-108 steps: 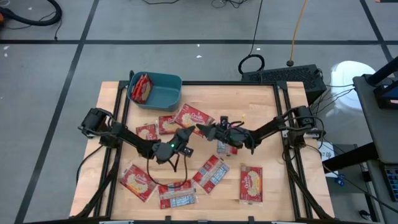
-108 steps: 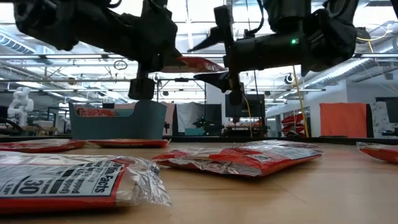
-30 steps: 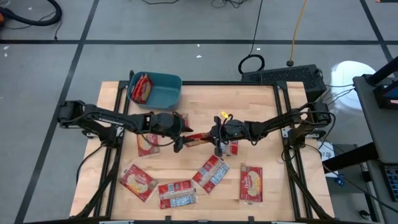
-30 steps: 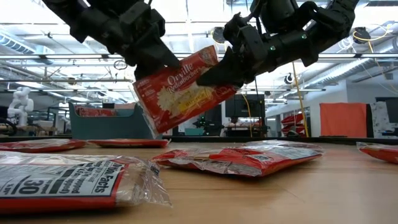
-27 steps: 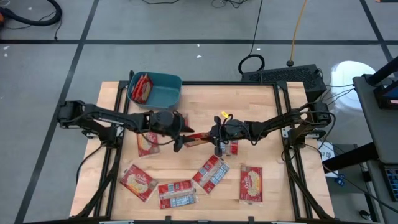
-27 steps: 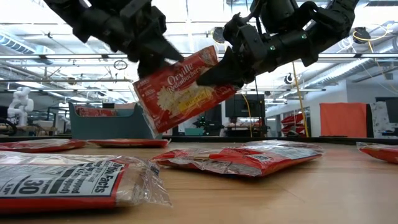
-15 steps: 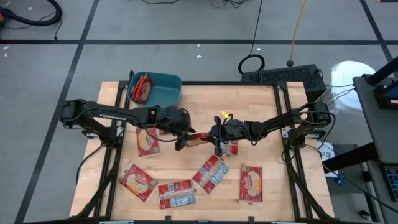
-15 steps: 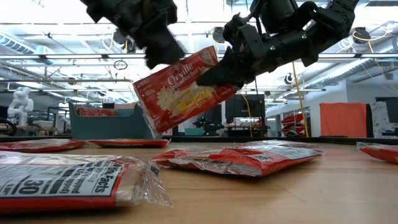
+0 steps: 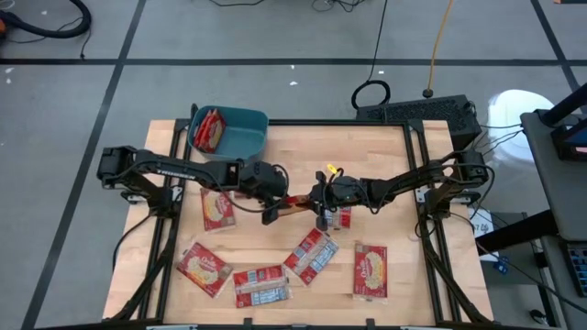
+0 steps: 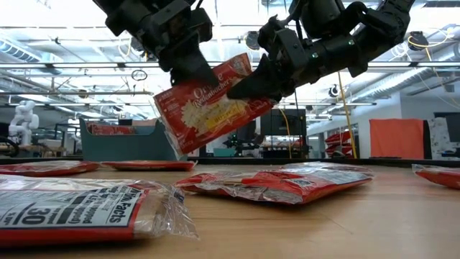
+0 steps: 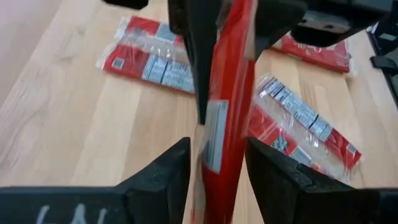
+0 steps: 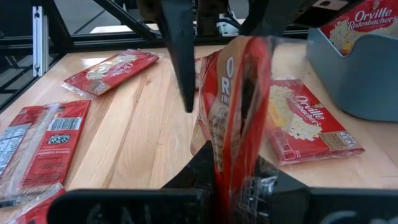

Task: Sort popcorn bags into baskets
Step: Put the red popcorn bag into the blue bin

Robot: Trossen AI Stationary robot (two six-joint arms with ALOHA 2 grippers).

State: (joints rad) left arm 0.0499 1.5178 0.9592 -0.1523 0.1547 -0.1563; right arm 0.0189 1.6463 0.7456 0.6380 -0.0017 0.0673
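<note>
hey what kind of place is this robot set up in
Most likely a robotics lab or workshop in a big open industrial room. The low view shows a high ceiling with exposed beams, a white robot standing far off, and the wooden table sits on a bare grey floor with cables.

I see glossy, crinkled plastic film on the popcorn bags [image 10: 215,104], a smooth teal plastic basket [image 9: 240,137], and a matt pale wood table [image 9: 385,174].

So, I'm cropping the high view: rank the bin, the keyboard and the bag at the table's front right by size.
1. Bin
2. Bag
3. Keyboard

Only part of the keyboard shows, so its place in that order, against the bin too, is unsure.
</note>
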